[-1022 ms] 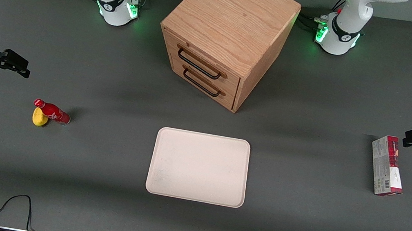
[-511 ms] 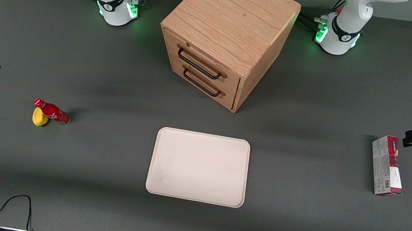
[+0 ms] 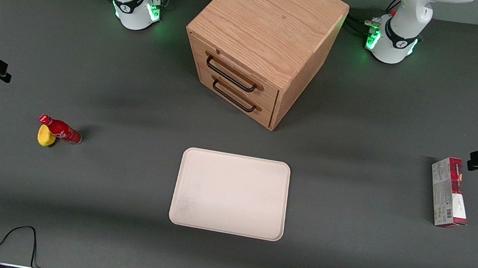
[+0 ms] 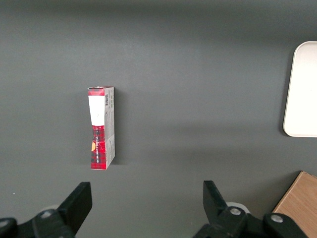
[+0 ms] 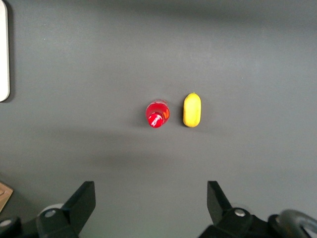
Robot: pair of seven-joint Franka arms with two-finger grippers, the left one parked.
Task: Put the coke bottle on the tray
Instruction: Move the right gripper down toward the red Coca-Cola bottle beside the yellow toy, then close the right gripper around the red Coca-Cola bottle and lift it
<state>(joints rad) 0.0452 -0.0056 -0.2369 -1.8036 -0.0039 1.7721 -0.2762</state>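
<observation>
The coke bottle is small and red with a red cap, and it stands upright on the grey table toward the working arm's end. The cream-white tray lies flat mid-table, nearer the front camera than the cabinet; its rim also shows in the right wrist view. My right gripper hovers open and holds nothing. It is at the working arm's edge of the table, farther from the front camera than the bottle and well apart from it.
A yellow lemon lies close beside the bottle. A wooden two-drawer cabinet stands mid-table. A red-and-white carton lies toward the parked arm's end. A black cable loops at the table's near edge.
My right gripper drew back toward the table's edge, then came a little way back in. Bottle, lemon and tray have not moved.
</observation>
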